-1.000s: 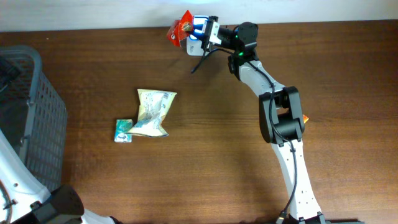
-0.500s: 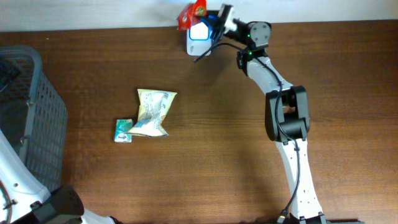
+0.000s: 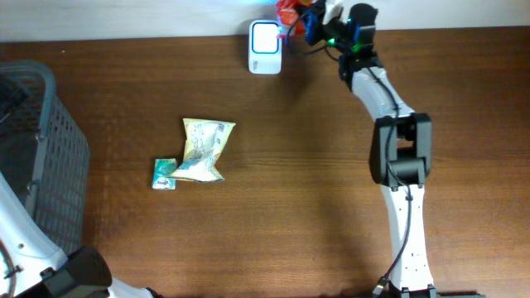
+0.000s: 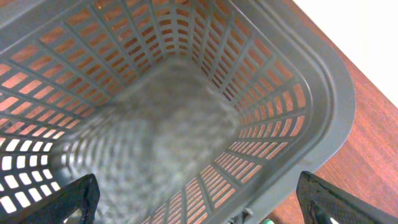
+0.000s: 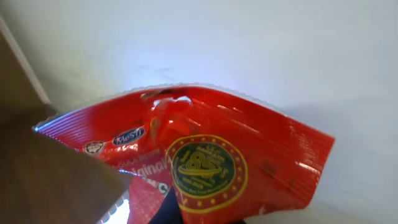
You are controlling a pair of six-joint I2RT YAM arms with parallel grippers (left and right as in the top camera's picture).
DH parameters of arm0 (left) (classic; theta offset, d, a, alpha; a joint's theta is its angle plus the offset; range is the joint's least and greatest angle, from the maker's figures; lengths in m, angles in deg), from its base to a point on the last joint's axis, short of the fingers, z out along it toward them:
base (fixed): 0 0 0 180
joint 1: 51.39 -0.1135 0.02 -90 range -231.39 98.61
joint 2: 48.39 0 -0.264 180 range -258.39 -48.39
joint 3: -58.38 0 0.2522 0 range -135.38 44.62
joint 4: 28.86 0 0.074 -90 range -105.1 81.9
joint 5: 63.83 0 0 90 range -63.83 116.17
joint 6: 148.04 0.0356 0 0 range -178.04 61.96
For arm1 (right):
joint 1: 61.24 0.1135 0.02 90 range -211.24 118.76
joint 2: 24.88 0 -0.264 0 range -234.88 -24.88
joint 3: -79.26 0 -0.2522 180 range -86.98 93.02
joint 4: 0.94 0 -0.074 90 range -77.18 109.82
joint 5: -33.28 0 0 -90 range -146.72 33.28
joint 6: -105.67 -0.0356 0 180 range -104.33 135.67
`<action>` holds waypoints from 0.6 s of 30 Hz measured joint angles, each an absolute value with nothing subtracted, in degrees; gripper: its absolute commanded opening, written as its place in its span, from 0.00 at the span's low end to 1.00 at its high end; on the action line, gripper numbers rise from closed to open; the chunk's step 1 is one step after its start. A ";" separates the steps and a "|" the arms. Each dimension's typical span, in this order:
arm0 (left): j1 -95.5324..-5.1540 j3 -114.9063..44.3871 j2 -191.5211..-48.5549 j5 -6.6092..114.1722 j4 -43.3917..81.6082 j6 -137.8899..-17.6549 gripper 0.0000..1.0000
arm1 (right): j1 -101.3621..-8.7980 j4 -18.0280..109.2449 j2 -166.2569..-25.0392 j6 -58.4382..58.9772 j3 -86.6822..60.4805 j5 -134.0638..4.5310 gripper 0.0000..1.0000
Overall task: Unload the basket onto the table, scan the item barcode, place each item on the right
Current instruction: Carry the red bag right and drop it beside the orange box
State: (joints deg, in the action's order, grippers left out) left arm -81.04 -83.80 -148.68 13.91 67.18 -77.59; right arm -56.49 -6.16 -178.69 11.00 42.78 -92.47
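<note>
The right gripper [image 3: 305,18] is clamped tight on the red snack packet [image 3: 287,12], just right of the white barcode scanner [image 3: 266,36]. Only the right wrist view shows the packet's gold seal facing the camera and its long axis lying crosswise. The left gripper [image 4: 199,205] gapes empty over the grey basket [image 4: 323,93].

We count three packets: one red packet [image 3: 288,12], one pale yellow packet [image 3: 204,149] and one small teal packet [image 3: 165,174]. We count one scanner [image 3: 266,48] and one grey basket [image 3: 62,165].
</note>
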 measured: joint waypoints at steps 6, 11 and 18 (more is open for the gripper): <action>-81.06 -83.80 -148.68 13.87 67.14 -77.59 0.99 | -59.81 21.45 -166.87 17.78 42.89 -88.75 0.04; -81.06 -83.80 -148.68 13.87 67.16 -77.59 0.99 | -59.99 57.75 -152.44 17.60 43.63 -80.01 0.04; -81.04 -83.80 -148.68 13.91 67.10 -77.59 0.99 | -59.99 101.57 -147.18 8.73 42.89 -60.01 0.04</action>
State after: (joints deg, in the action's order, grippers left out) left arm -81.04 -83.80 -148.68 13.91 67.10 -77.59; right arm -59.99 101.57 -147.18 8.73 42.89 -60.01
